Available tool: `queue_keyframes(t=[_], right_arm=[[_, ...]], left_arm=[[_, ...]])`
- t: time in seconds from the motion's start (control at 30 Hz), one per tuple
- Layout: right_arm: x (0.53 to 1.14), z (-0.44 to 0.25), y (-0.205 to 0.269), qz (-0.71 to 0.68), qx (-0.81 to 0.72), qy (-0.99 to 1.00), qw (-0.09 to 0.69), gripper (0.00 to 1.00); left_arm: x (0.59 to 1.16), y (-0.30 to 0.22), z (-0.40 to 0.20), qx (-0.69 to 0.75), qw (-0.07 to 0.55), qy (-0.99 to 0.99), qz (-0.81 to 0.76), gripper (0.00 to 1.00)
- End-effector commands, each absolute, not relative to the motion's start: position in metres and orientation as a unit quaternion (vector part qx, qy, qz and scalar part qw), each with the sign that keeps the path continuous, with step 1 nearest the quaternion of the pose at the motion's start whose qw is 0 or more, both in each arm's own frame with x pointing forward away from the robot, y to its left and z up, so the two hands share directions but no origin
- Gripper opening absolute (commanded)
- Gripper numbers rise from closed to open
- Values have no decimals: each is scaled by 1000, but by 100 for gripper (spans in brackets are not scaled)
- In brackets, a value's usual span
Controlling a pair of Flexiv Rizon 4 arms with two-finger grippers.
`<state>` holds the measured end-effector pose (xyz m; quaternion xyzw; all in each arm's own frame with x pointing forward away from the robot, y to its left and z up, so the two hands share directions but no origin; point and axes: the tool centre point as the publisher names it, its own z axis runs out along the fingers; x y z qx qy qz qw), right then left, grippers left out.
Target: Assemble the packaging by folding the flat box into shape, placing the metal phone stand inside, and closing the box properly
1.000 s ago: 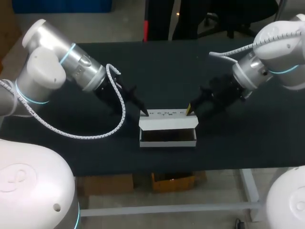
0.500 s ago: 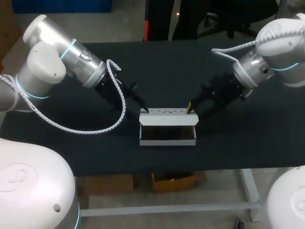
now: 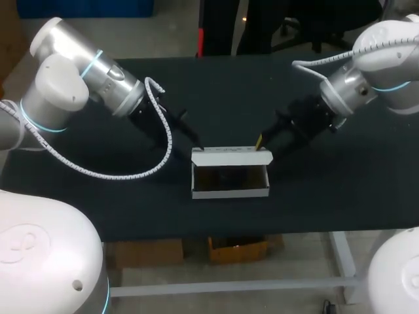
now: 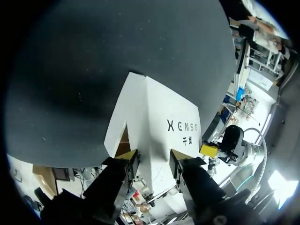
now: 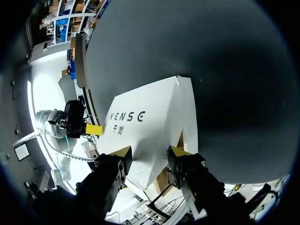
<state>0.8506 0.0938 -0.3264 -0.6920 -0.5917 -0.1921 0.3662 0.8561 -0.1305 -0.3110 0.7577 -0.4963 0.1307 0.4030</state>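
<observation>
White box [image 3: 230,191] sitting open on black desk [image 3: 229,98], left end effector [image 3: 198,148] and right end effector [image 3: 260,140] both hanging released, straddling lid corners.

The black-topped table [image 3: 236,98] with pale metal legs carries one thing. A white rectangular cardboard box [image 3: 230,191] sits toward its near edge, about midway between the side edges, open on top.

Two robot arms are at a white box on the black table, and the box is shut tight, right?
Not shut. In the head view the white box is open on top: you see its dark inside, and the lid at the back is not folded over it. The rest is right.
</observation>
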Motion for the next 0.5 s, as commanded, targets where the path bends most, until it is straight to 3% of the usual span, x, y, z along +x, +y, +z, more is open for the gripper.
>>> queue_keyframes(t=[0.03, 0.5], right_arm=[[856, -324, 97, -188, -691, -592, 370, 48], [864, -320, 97, -187, -691, -588, 376, 49]], left_arm=[[860, -135, -309, 758, 405, -496, 126, 44], [868, -134, -303, 761, 410, -487, 123, 43]])
